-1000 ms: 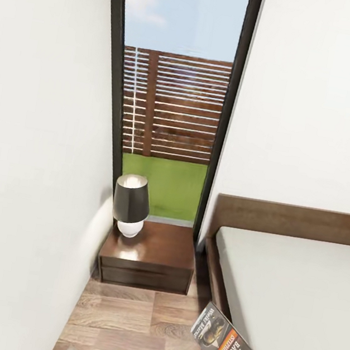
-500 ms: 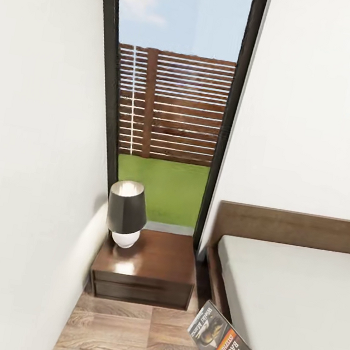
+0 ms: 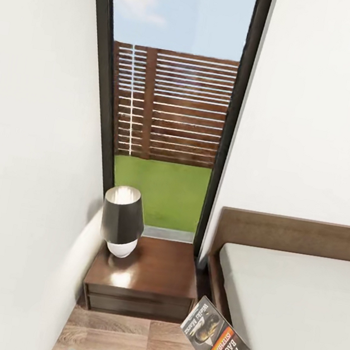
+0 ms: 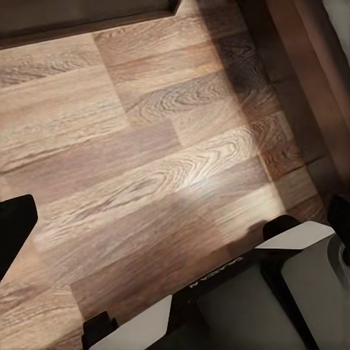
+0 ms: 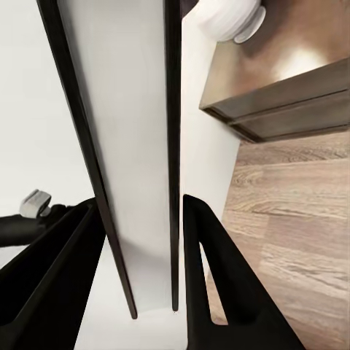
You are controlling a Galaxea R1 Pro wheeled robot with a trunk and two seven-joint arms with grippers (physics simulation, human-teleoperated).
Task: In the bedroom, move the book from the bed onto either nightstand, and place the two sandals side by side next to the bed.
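Hanging at the lower right of the head view, the book (image 3: 215, 341) is pinched edge-on by the right gripper (image 5: 138, 248), near the nightstand (image 3: 154, 268). It looks thin, light and floppy; a hold near the spine suits. Left jaws: cannot tell.

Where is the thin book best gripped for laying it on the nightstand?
Probably at the end nearest the robot, jaws closing across both covers: the book is flat and thin, so only its thickness fits between them. The right gripper holds it so, leaving the far end free to reach the nightstand.
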